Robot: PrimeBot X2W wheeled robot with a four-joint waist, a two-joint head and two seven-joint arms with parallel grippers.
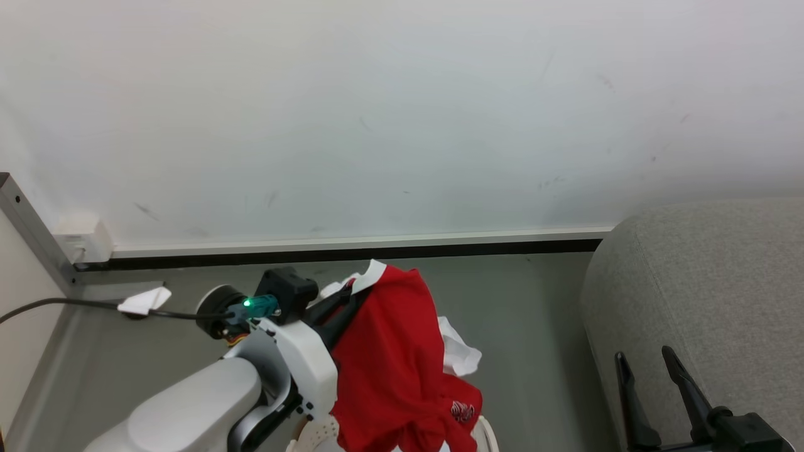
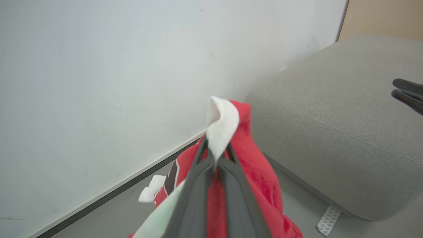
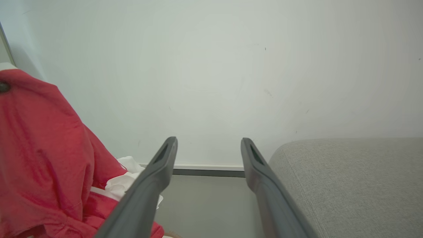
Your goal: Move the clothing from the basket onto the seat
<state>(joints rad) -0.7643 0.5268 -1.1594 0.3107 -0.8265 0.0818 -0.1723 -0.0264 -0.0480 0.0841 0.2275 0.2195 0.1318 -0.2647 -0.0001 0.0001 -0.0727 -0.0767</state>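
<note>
**A:** What is the left gripper (image 2: pixel 215 155) doing?

**B:** It's clenched on a fold of the red jersey (image 1: pixel 389 358). White trim pokes out above its fingertips, and the cloth hangs from it in the air.

**A:** Where does that put the jersey?

**B:** It's above the basket (image 1: pixel 320 433), whose perforated wall peeks out under the hem. A white garment (image 1: pixel 461 351) shows just behind the jersey.

**A:** And the right gripper (image 3: pixel 209 148)?

**B:** Its fingers are spread wide, holding nothing, close by the rounded end of the grey sofa (image 1: pixel 703 282). The jersey hangs apart from the sofa, off to the robot's left.
</note>
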